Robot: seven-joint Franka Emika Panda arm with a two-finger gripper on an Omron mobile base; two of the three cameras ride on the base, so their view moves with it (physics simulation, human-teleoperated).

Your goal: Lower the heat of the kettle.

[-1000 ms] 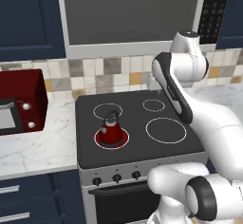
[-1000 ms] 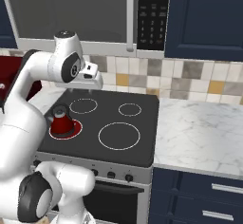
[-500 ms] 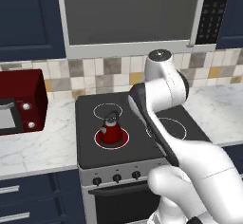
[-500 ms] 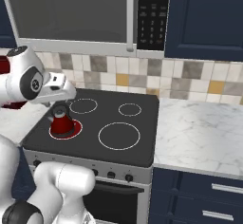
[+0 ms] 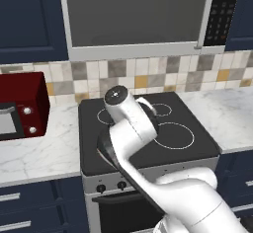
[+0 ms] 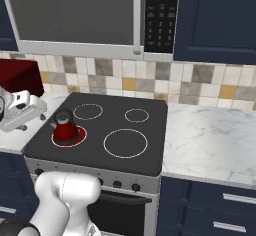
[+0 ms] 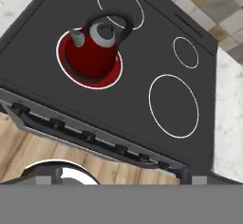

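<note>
While the arm (image 5: 129, 133) bends low across the front of the stove in the left base view, the right base view gives the clearer sweep from left to right: a big red microwave (image 6: 20, 77) sits at the far left on the marble tabletop (image 6: 215, 142), and just in front of it the white hand with its fingers (image 6: 27, 111) hangs out over the tabletop's edge, beside the stove's left side. Whether the fingers are spread or closed cannot be told from these views, and nothing is seen between them. Next comes the black stove (image 6: 145, 147), and on its front left burner (image 6: 70, 137), which glows red, stands the kettle (image 6: 64, 128), upright, with its grey lid and dark arched handle on top. The hand is near the kettle but apart from it. In the hand view the kettle (image 7: 92, 52) sits on the same glowing ring, spout toward the left of that picture, and below it a row of dark knobs (image 7: 88, 135) runs along the stove's front panel. Three unlit burners, marked by white rings, fill the remaining cooktop, and farther right the marble tabletop continues under dark blue cabinets.
</note>
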